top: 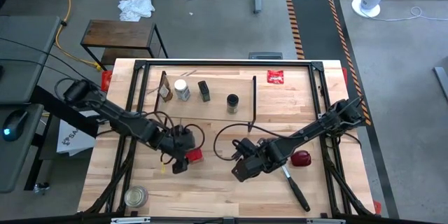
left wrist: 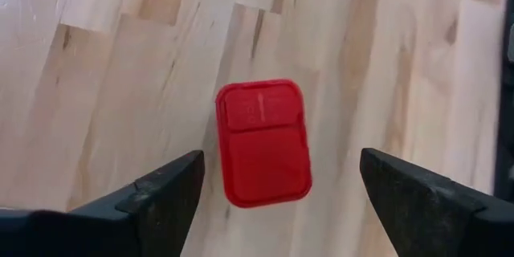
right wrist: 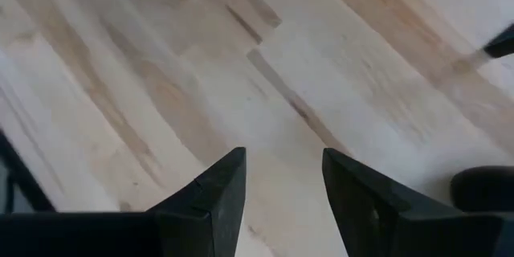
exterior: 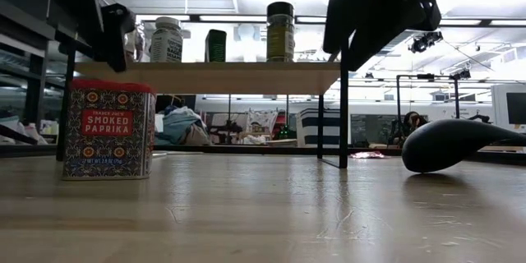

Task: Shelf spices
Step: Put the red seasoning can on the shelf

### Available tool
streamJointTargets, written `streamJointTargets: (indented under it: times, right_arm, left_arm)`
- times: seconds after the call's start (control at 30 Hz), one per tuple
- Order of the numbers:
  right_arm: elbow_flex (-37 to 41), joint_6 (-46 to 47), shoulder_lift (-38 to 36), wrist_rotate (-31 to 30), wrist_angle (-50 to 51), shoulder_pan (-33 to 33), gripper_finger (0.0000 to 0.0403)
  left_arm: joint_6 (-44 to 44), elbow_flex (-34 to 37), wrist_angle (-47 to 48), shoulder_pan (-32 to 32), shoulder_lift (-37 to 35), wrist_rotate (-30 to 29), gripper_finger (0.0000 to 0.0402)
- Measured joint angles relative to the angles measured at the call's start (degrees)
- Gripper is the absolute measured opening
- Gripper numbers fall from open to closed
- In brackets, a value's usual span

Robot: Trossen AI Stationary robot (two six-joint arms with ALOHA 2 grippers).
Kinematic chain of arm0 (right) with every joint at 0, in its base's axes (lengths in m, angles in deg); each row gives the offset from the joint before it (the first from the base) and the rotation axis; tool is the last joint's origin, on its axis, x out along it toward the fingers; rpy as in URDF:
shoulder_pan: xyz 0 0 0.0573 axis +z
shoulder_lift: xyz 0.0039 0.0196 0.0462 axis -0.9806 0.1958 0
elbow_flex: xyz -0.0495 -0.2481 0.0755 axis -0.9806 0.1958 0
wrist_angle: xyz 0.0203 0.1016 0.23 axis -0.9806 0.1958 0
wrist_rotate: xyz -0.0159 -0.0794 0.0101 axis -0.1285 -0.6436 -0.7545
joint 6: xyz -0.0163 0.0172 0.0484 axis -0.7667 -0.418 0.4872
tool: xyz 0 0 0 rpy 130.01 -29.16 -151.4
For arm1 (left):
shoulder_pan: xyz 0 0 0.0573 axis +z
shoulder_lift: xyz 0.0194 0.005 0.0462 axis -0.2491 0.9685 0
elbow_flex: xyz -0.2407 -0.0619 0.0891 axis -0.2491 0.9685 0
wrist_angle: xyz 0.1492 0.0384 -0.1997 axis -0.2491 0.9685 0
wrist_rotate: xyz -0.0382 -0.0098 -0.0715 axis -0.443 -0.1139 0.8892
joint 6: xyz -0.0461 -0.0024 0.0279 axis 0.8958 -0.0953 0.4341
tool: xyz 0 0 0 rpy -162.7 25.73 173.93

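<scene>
The red square tin (left wrist: 263, 143) stands upright on the table (exterior: 108, 129), near the shelf's front. My left gripper (left wrist: 281, 157) hangs over it, open wide, one finger on each side of the lid and clear of it (top: 179, 162). The shelf (exterior: 205, 76) carries a brown bottle (top: 164, 91), a white-capped jar (top: 182, 89), a small black box (top: 204, 91) and a dark-lidded jar (top: 232, 103) on its plywood top. My right gripper (right wrist: 285, 157) is open over bare table right of the tin (top: 239, 171), with nothing between its fingers.
A short metal can (top: 136, 196) stands at the near left. A flat red packet (top: 275, 77) lies at the far right. A red object (top: 301, 159) and a black-handled tool (top: 295, 190) lie under the right arm. The shelf's thin black legs (exterior: 343, 119) stand between the arms.
</scene>
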Motion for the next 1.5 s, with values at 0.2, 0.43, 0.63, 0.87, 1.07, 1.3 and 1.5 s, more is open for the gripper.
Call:
streamJointTargets:
  times: [0.2,0.43,0.63,0.87,1.07,1.3,1.5]
  right_arm:
    - [0.00,-0.33,0.00,-1.07,2.06,-0.08,0.0160]
    - [0.00,-0.93,0.00,-2.05,3.13,-0.20,0.0160]
    - [0.00,-1.96,0.00,-2.17,3.22,-0.20,0.0160]
    - [0.00,-1.97,0.02,-2.89,3.66,-0.20,0.0160]
    - [0.00,-1.96,0.00,-2.24,3.88,-0.22,0.0160]
    - [-0.02,-1.36,-1.51,-1.54,7.64,0.55,0.0160]
    - [-0.02,-0.36,-1.92,-0.32,8.18,0.55,0.0160]
  left_arm:
    - [-0.64,0.00,-0.59,-0.02,3.11,-0.19,0.0331]
    - [-0.44,0.00,-0.55,0.35,6.73,-3.86,0.0331]
    - [0.56,0.00,-1.67,1.51,9.11,-0.03,0.0331]
    - [2.73,0.00,-2.08,2.41,12.45,1.80,0.0323]
    - [5.33,-1.30,-4.22,4.17,11.10,4.82,0.0207]
    - [-3.17,-15.71,-3.91,8.71,4.44,-1.39,0.0200]
    - [-1.26,-26.47,11.54,16.60,2.70,-12.39,0.0200]
